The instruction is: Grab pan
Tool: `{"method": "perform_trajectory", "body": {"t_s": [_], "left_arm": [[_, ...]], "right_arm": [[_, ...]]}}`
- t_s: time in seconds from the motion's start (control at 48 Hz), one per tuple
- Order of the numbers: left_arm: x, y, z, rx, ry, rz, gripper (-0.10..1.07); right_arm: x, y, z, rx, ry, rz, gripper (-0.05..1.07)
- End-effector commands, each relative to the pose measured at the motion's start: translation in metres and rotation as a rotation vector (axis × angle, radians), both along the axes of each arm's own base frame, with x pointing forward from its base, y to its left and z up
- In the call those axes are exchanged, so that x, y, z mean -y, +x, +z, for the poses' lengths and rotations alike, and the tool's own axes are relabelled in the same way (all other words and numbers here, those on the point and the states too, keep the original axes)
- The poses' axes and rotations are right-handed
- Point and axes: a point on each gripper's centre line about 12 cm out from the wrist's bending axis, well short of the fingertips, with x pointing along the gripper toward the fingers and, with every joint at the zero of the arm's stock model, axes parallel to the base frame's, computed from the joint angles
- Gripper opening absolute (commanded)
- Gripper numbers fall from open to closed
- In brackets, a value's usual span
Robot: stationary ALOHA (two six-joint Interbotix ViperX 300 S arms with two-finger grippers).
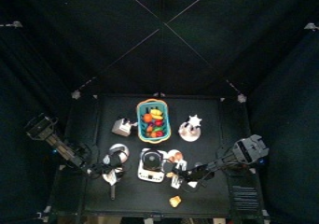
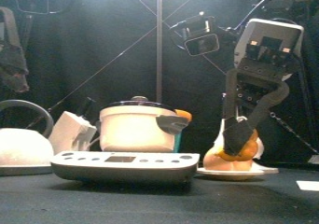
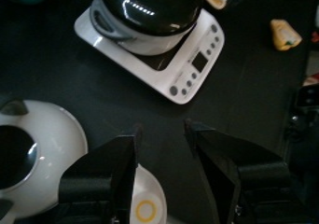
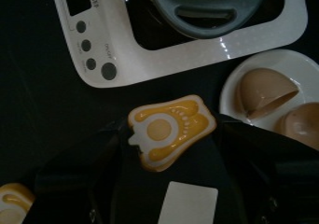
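Note:
The pan (image 2: 137,125) is a white open frying pan with a long handle. It lies left of a white cooker (image 2: 125,164) with a row of buttons near the table's front middle. It also shows in the top view (image 1: 152,162) and the left wrist view (image 3: 144,8). My left gripper (image 3: 162,167) is open and empty, beside a white kettle (image 3: 37,153). My right gripper (image 2: 237,139) hangs over a white plate (image 2: 240,171) right of the cooker, holding a toy slice of toast with egg (image 4: 169,130).
A green basket of fruit (image 1: 152,120) stands behind the cooker, with a white object (image 1: 122,127) to its left and a star-shaped one (image 1: 191,127) to its right. A small yellow piece (image 1: 174,202) lies near the front edge. Egg halves (image 4: 262,86) lie on the plate.

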Motion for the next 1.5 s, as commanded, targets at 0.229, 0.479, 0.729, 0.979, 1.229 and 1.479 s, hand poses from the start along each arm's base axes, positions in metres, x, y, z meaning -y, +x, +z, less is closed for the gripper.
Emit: {"method": "perform_trajectory", "body": {"t_s": [0.229, 0.479, 0.729, 0.979, 1.229, 1.479], "left_arm": [[0.001, -0.015, -0.004, -0.161, 0.093, 0.185, 0.8], [0.019, -0.032, -0.017, -0.341, 0.155, 0.284, 0.8], [0.014, -0.046, -0.028, -0.45, 0.247, 0.358, 0.8], [0.007, -0.065, -0.046, -0.532, 0.223, 0.419, 0.8], [0.004, -0.067, -0.073, -0.439, 0.068, 0.388, 0.8], [-0.002, -0.063, -0.085, -0.332, 0.0, 0.38, 0.76]], "right_arm": [[0.0, 0.002, 0.017, 0.045, 0.016, -0.001, 0.76], [0.0, 0.002, 0.017, 0.044, 0.015, -0.001, 0.76], [0.0, 0.003, 0.017, 0.046, 0.015, -0.001, 0.76], [0.001, 0.004, 0.016, 0.046, 0.01, 0.0, 0.76], [0.001, 0.004, 0.016, 0.044, 0.009, -0.001, 0.76], [0.001, 0.004, 0.016, 0.043, 0.011, -0.002, 0.76]]}}
